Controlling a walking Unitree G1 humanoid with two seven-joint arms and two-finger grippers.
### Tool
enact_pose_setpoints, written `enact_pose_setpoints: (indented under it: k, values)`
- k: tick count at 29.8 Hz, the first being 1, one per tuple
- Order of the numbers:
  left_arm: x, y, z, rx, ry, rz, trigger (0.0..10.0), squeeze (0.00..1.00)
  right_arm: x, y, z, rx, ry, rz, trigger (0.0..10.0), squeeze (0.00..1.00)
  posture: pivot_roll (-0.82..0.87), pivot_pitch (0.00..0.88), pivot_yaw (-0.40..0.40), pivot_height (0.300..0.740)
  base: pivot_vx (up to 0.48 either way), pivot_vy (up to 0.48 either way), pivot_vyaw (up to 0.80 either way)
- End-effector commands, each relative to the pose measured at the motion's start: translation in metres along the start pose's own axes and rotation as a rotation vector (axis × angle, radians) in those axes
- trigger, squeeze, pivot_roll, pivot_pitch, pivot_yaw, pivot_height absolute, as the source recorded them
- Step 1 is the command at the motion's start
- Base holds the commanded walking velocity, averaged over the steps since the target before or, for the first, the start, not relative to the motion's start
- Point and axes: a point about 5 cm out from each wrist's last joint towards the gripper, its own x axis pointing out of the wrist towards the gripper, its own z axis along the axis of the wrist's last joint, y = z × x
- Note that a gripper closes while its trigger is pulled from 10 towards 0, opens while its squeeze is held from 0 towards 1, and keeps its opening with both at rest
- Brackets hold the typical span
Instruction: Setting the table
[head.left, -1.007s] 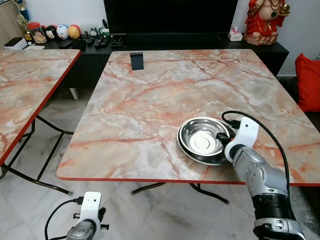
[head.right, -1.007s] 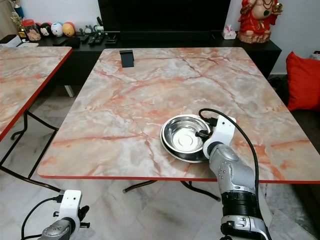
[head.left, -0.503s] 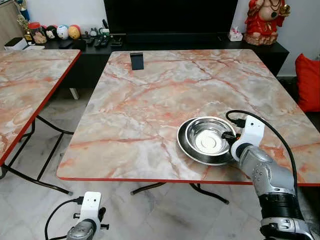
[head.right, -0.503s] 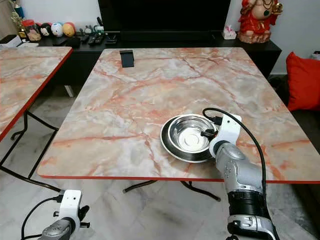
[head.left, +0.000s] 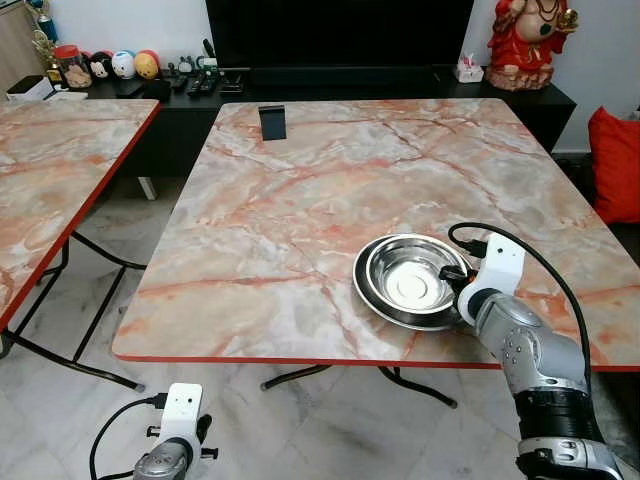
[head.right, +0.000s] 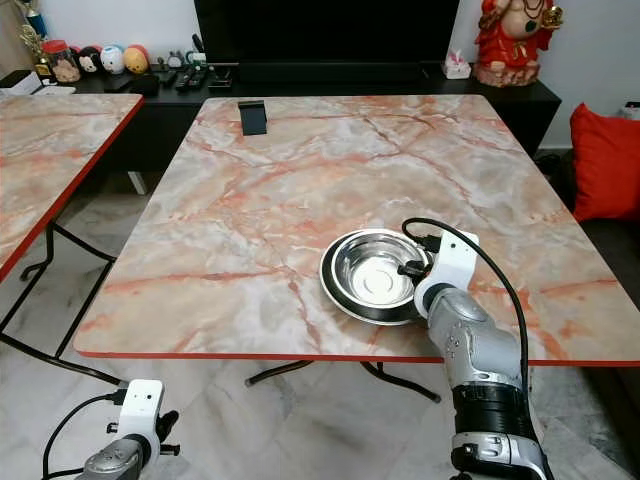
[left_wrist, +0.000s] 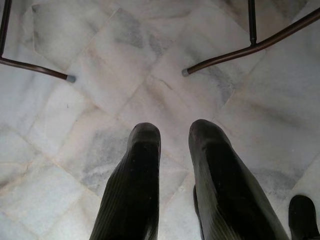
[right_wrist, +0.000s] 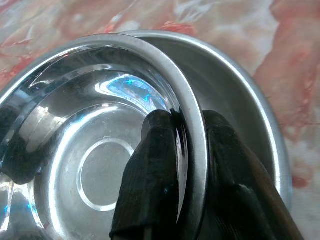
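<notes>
Marble-patterned tabletop (head.left: 330, 190) with a red edge fills the middle of the head views, a second like table (head.left: 60, 170) off to the robot's left and a dark cabinet with a red statue (head.left: 527, 40) behind. Near the front right part of the table sit two nested steel dishes: a shallow bowl (head.left: 408, 278) lying inside a wider steel plate (head.left: 375, 300), a little off-centre. The right gripper (head.left: 462, 278) reaches in from the right side at the bowl's rim, its silver arm bent up from below the table edge. A small dark stand (head.left: 273, 121) sits at the far end, well apart. The left gripper (head.left: 180, 440) hangs low over the floor, idle.

From the left wrist, its two black fingers (left_wrist: 145, 185) stand a little apart with nothing between them, above pale floor tiles and table feet.

From the right wrist, the fingers (right_wrist: 155, 170) pinch the bowl's rim (right_wrist: 192, 145), one pad inside the bowl and one outside it, in the gap above the plate.

The bowl looks thin, stiff and light, but polished steel is slick, so a rim pinch may let it swivel or slip. The rolled rim is the sensible hold; a firm grip and a level lift should free it without dragging the plate.
</notes>
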Motion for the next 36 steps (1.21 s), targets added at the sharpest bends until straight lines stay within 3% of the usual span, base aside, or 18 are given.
enact_pose_setpoints:
  k: [1,16,18,19,21,22,36]
  values:
    - [0.001,0.001,0.002,0.003,0.002,0.004,10.0,0.00,-0.001,0.001,-0.001,-0.011,0.005,0.002,10.0,1.00,-0.03,0.000,0.018,0.740,0.000,0.000,0.00]
    - [0.001,0.001,0.003,0.002,-0.003,0.004,10.0,0.00,-0.002,-0.008,0.002,-0.033,-0.011,-0.060,10.0,1.00,-0.03,0.000,0.017,0.740,0.000,0.000,0.00]
    - [0.001,0.001,0.003,0.002,-0.003,0.003,10.0,0.00,-0.002,-0.009,0.002,-0.040,-0.015,-0.066,10.0,0.89,-0.03,0.000,0.016,0.740,0.000,0.000,0.00]
    - [0.001,0.001,0.003,0.002,-0.003,0.002,10.0,0.00,-0.002,-0.009,0.003,-0.049,-0.019,-0.072,10.0,0.70,-0.03,0.000,0.016,0.740,0.000,0.000,0.00]
    - [0.001,0.001,0.003,0.002,-0.003,0.002,10.0,0.00,-0.002,-0.009,0.003,-0.054,-0.020,-0.075,10.0,0.70,-0.03,0.000,0.016,0.740,0.000,0.000,0.00]
    - [0.001,0.001,0.003,0.002,-0.003,0.003,10.0,0.00,-0.002,-0.010,0.005,-0.063,-0.026,-0.080,10.0,0.00,-0.03,0.000,0.016,0.740,0.000,0.000,0.00]
    - [0.001,0.000,0.004,0.000,-0.006,0.005,10.0,0.00,-0.003,-0.003,0.018,-0.100,-0.104,-0.066,10.0,0.00,-0.03,0.000,0.015,0.740,0.000,0.000,0.00]
